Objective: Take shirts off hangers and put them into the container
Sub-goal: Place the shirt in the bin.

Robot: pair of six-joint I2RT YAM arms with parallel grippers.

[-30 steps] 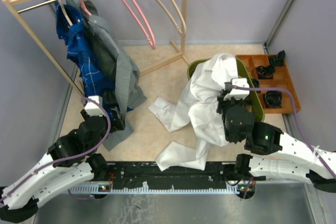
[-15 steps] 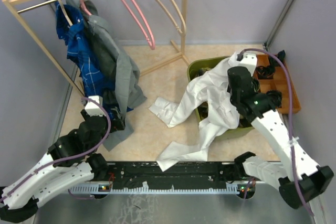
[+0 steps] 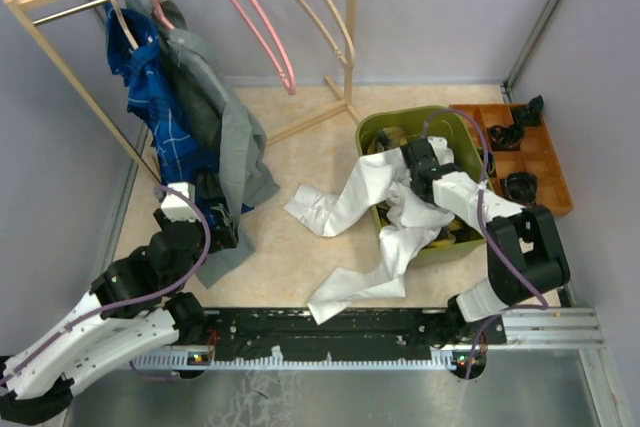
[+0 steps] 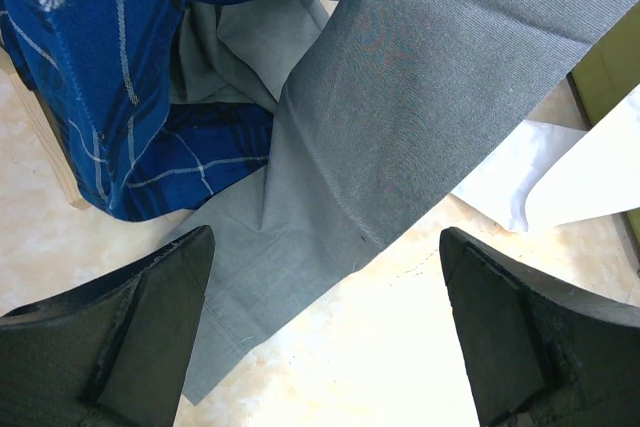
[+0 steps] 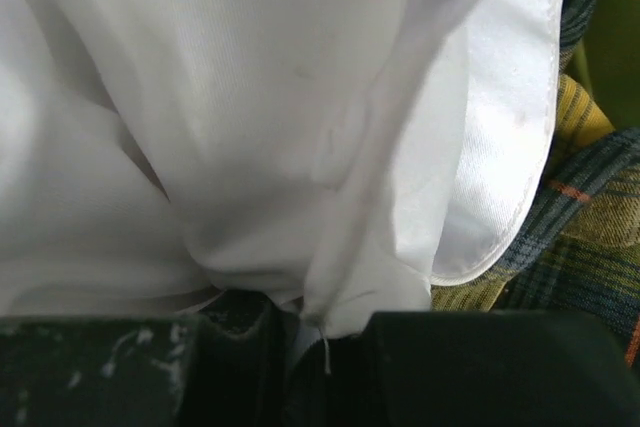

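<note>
My right gripper (image 3: 410,162) is down in the olive-green container (image 3: 466,137), shut on a fold of the white shirt (image 3: 370,197). In the right wrist view the white shirt (image 5: 250,97) bunches between the jaws of the right gripper (image 5: 320,347), over the yellow-and-black plaid shirt (image 5: 590,237). The white shirt's sleeves trail out onto the floor. The blue shirt (image 3: 150,97) and grey shirt (image 3: 225,117) hang on hangers at the rack's left. My left gripper (image 4: 325,327) stands open low beside the grey shirt (image 4: 400,97), holding nothing.
An empty pink hanger (image 3: 265,32) and a pale wooden hanger (image 3: 320,7) hang on the rack's rod (image 3: 70,7). An orange compartment tray (image 3: 545,162) with dark items lies right of the container. The rack's wooden foot (image 3: 300,125) runs across the floor.
My right arm has lowered the white shirt into the container. The left arm has stayed still.
</note>
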